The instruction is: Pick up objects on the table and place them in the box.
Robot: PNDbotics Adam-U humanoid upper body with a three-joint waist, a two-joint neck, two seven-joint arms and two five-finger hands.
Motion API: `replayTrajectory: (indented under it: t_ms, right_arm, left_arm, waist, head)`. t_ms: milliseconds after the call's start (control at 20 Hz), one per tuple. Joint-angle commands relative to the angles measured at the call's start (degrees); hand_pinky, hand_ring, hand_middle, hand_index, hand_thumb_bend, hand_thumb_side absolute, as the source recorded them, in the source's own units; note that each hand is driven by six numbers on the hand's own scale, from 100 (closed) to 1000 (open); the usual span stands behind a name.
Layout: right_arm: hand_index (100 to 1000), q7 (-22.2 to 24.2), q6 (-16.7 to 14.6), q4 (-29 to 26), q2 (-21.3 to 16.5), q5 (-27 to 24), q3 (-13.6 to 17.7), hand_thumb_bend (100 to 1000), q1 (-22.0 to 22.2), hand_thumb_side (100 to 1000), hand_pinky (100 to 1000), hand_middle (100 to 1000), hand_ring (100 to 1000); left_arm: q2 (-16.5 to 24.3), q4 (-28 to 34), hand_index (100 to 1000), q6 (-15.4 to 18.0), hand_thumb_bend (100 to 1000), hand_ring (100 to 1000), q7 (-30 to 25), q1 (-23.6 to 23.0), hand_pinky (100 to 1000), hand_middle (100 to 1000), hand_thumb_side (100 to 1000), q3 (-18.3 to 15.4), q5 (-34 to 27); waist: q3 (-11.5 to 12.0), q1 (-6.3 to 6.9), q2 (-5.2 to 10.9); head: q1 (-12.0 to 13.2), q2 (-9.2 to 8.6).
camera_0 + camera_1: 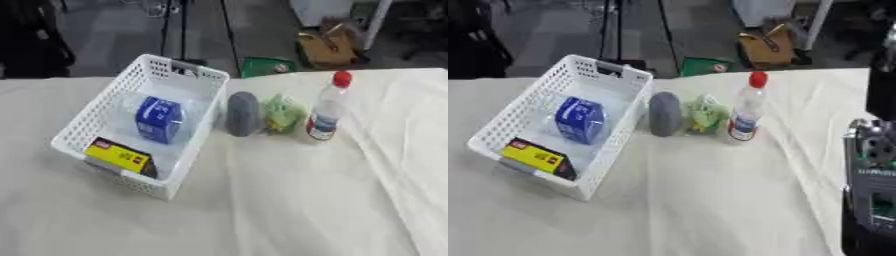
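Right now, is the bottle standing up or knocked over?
Standing up. The bottle stands on the table, its red cap on top, beside the green thing.

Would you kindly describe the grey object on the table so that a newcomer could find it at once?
Start at the white basket on the cloth-covered table. Just outside its right wall, three things stand in a row: the grey object is the one nearest the basket. It is a plain, dull grey oval, unlike the crumpled green item beside it and the red-capped bottle beyond.

My view: cream tablecloth (289, 200) over whole table. Beyond far edge, grey floor, green object (267, 66) at 12 o'clock, brown cardboard box (328, 47) at 1 o'clock.
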State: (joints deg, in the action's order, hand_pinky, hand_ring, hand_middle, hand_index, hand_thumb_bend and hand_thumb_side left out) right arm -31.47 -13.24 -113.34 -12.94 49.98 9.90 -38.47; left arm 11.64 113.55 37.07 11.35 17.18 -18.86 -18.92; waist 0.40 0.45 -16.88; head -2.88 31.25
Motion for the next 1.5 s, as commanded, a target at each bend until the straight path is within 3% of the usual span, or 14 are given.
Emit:
replayTrajectory:
  t_ms: [50, 300, 700, 1200, 1500]
  right_arm:
    - [947, 5.84, 4.43, -0.07, -4.16, 2.21, -2.44, 100, -3.57, 1000, 862, 749, 883]
    - [972, 15.36, 5.85, 7.36, -8.53, 5.24, -6.95, 100, -10.86, 1000, 880, 796, 906]
    - [1000, 25.45, 1.74, 23.73, -12.71, 10.23, -14.45, 145, -22.44, 1000, 883, 874, 924]
    - [997, 31.02, -6.06, 42.16, -11.29, 15.7, -23.03, 188, -34.56, 1000, 880, 924, 928]
    - [996, 30.79, -7.14, 47.87, -9.81, 18.37, -23.58, 309, -37.18, 1000, 899, 923, 947]
  left_arm:
    - [1.04, 1.04, 743, -0.15, 100, 674, -0.24, 0.31, 713, 766, 693, 0.16, -0.21]
    - [1.06, 1.04, 743, -0.25, 100, 674, -0.32, -0.05, 713, 766, 692, 0.3, -0.48]
    - [1.04, 1.04, 742, -0.43, 100, 674, -0.64, -0.65, 713, 766, 690, 0.55, -0.72]
    - [0.92, 1.04, 741, -0.57, 100, 674, -1.08, -1.26, 713, 766, 687, 0.84, -1.01]
    - [0.79, 1.04, 741, -0.64, 100, 675, -1.33, -1.37, 713, 767, 688, 0.86, -1.1]
  waist:
    - [0.21, -0.09, 1.6]
    - [0.48, -0.05, 2.27]
    - [0.3, 0.13, 3.02]
    - [0.09, 0.46, 3.6]
    - [0.16, 0.5, 3.51]
  head:
    - [-0.32, 0.62]
    - [-0.48, 1.0]
    - [-0.8, 1.69]
    - [-1.22, 2.34]
    - [-1.29, 2.18]
